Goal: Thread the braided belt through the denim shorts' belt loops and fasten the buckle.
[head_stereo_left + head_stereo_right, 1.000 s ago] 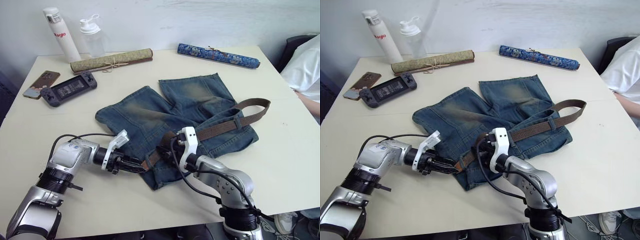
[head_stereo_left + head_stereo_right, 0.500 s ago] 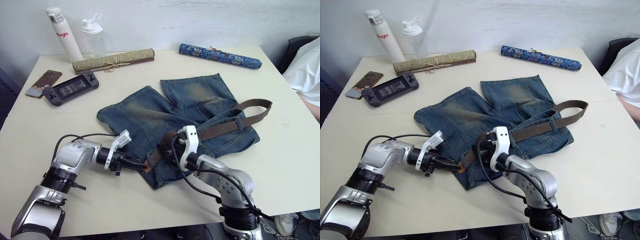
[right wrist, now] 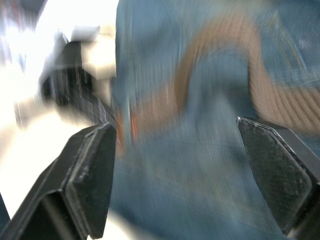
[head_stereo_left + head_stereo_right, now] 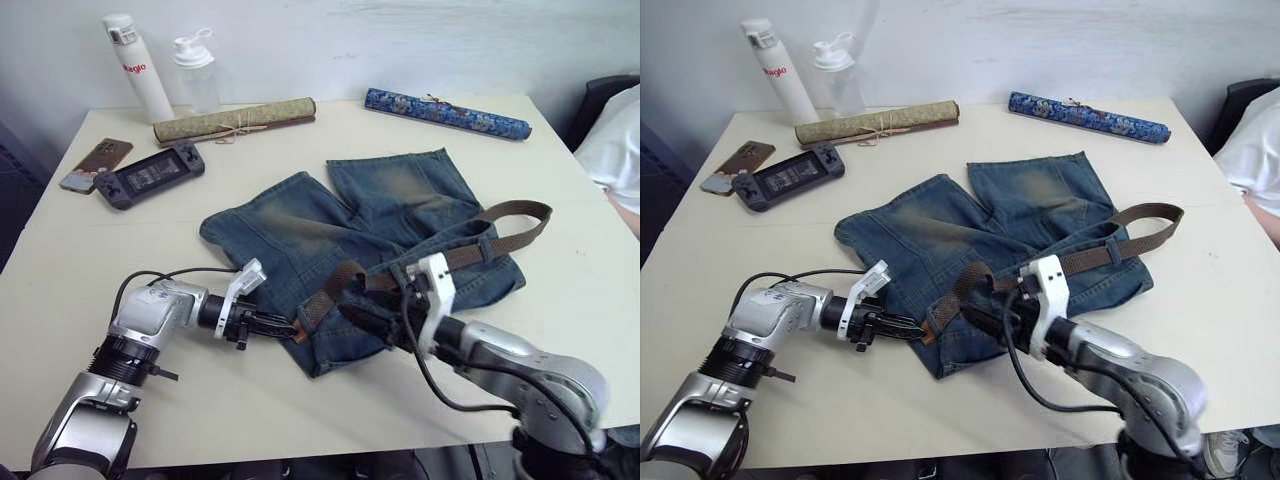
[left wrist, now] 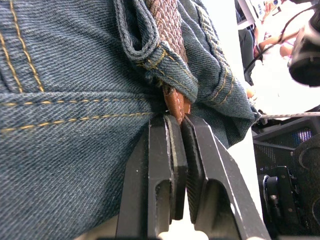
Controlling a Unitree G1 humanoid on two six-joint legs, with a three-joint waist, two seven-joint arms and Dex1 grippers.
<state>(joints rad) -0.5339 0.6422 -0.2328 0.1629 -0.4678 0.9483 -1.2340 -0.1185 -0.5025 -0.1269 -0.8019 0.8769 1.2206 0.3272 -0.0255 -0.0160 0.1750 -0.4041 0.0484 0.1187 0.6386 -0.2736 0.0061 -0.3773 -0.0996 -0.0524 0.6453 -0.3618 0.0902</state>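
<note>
At lower centre, the limp braided belt point(image 4: 420, 262) is pinched at its stiffer leather tip point(image 5: 176, 104), judged the best hold, by the clenched left gripper point(image 5: 178, 125), while the right gripper point(image 3: 185, 170) is spread wide over the soft denim shorts point(image 4: 350, 215).

Both arms are reaching inward.
The left gripper point(image 5: 176, 120) is pinching the belt tip point(image 5: 176, 102); the right gripper point(image 3: 185, 175) is hanging spread wide.

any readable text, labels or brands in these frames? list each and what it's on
"Magio", as best it reads, in red letters on the tall white insulated bottle.
Screen of the dark handheld game console: markings too small to read.
Nothing legible on the clear plastic shaker bottle, the phone or the denim shorts.
</note>
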